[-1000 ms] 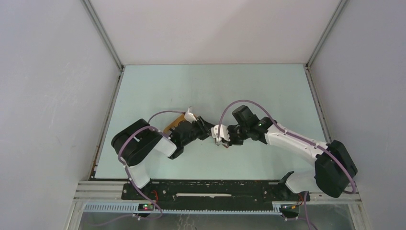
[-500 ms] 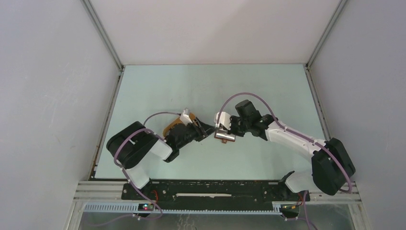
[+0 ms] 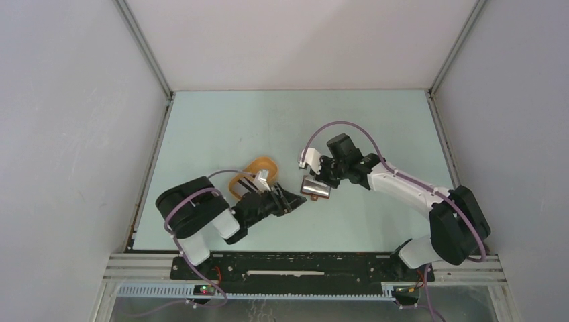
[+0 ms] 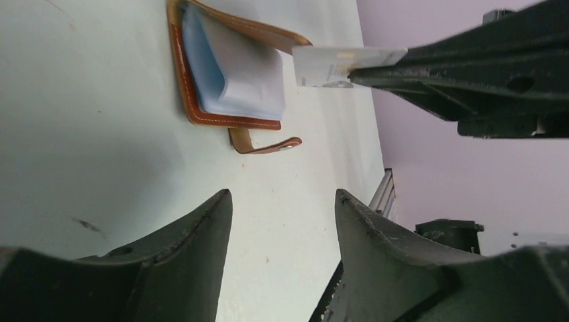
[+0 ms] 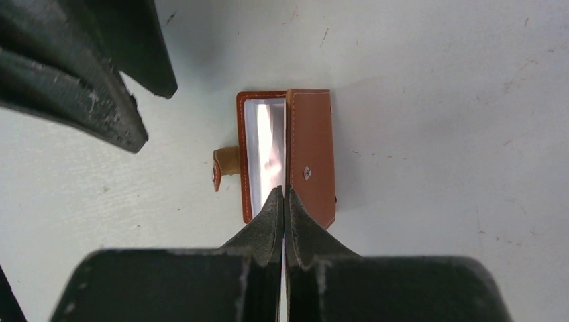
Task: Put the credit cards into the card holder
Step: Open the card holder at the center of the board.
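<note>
No legible text or markings

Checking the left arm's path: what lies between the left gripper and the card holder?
Only bare table: the left wrist view shows an unbroken stretch from the left gripper to the card holder. The credit card in the right gripper hangs outside it.

Card [image 4: 322, 65] half hidden in right pincer [image 5: 282, 198]; card holder [image 4: 235, 80] cut by top edge, left wrist view.

white and black arm links [image 3: 402, 191], purple cables [image 3: 339, 123], scuffed black end effector fingers [image 4: 181, 268]
</note>
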Controlling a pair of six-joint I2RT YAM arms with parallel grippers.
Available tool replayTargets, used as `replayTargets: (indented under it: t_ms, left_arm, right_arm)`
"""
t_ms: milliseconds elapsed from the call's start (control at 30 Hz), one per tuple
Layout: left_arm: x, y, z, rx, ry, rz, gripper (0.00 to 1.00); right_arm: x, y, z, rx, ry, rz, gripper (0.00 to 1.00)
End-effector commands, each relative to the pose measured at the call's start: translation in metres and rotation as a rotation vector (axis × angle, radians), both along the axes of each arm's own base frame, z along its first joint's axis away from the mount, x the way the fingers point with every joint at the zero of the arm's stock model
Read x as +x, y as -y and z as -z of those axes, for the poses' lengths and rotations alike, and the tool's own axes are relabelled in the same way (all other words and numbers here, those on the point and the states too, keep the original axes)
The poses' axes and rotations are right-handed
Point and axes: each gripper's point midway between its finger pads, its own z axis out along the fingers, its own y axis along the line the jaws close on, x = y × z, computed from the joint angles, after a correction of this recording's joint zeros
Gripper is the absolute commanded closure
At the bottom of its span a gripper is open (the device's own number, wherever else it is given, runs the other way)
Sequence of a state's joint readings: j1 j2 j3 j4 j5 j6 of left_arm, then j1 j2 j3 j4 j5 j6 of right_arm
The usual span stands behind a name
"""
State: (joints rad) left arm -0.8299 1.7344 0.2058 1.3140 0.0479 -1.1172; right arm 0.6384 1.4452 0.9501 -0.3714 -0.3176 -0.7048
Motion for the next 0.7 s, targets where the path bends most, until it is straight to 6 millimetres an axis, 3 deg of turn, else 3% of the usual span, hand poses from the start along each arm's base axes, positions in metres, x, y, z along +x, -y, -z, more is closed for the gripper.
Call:
replayTargets:
  t_ms: [0,300,667]
  left_arm:
    - [0.012,0.017,-0.012,0.073,0.136,-0.016,0.37]
    - [0.013,0.037,-0.007,0.488,0.411,0.045,0.35]
    - [0.027,0.051,-0.001,0.671,0.581,0.066,0.37]
  right_arm:
    - [0.005,-0.005,-0.010,0.048,-0.045,0.029,1.00]
    - [0.005,-0.005,-0.006,0.055,-0.105,0.041,1.00]
    - [0.009,0.000,-0.008,0.068,-0.144,0.077,1.00]
